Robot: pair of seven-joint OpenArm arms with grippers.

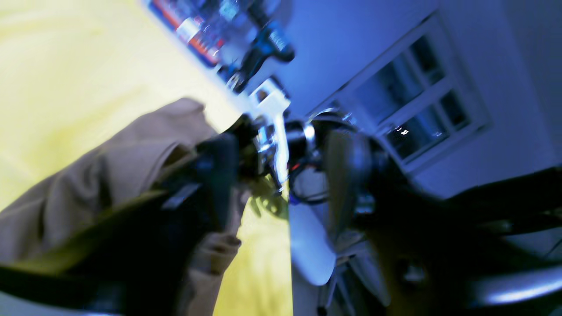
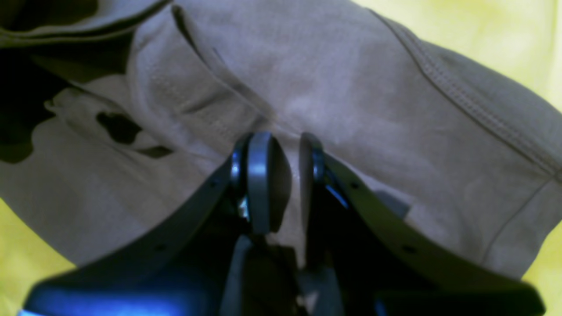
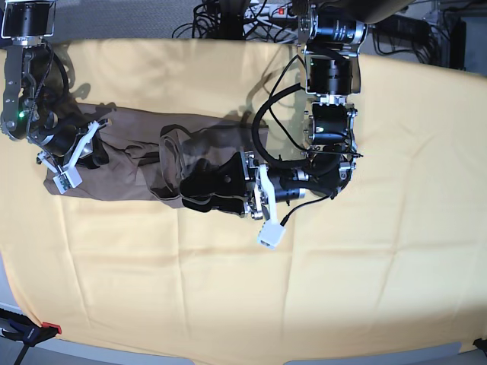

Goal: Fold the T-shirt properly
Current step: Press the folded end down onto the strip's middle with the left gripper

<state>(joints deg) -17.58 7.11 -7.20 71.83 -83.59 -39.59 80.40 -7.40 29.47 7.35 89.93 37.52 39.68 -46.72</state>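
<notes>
What you can't make out

Your left wrist view is smeared up close: the left gripper is a dark blur against the T-shirt, so you can't tell how its jaws stand or whether cloth sits between them. From the base view, the shirt's middle is hidden under that arm. The right wrist view cuts the shirt off at its top and left edges, with its upper left lost in shadow.
</notes>
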